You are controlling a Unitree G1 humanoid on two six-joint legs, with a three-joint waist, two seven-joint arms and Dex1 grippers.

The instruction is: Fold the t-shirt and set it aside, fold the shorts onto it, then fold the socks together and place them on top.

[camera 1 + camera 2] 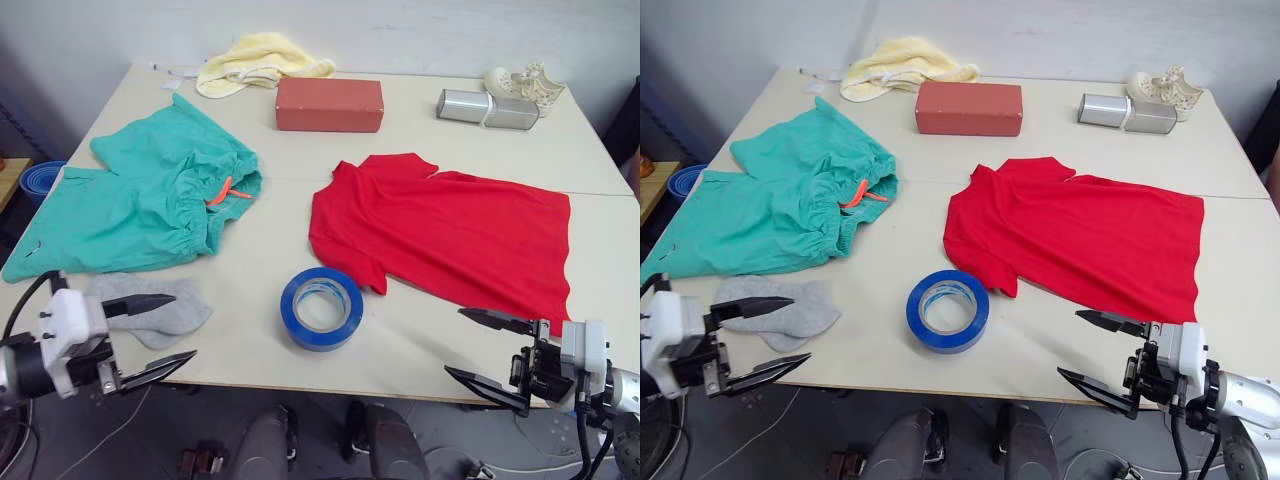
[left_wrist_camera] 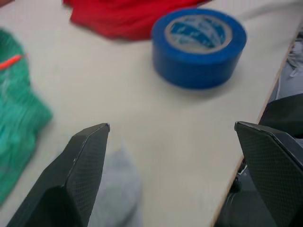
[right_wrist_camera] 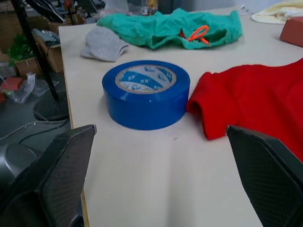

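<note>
The red t-shirt (image 1: 450, 235) lies spread flat on the right half of the table. The teal shorts (image 1: 140, 205), with an orange drawstring (image 1: 222, 190), lie rumpled on the left half. The grey socks (image 1: 160, 305) rest together near the front left edge. My left gripper (image 1: 160, 332) hovers open at the front left edge, just beside the socks, empty. My right gripper (image 1: 490, 350) is open and empty at the front right edge, just in front of the t-shirt's hem.
A blue tape roll (image 1: 321, 307) stands at the front middle between the grippers. At the back are a red box (image 1: 329, 104), a pale yellow towel (image 1: 260, 60), a silver box (image 1: 487, 108) and a white ornament (image 1: 527, 82).
</note>
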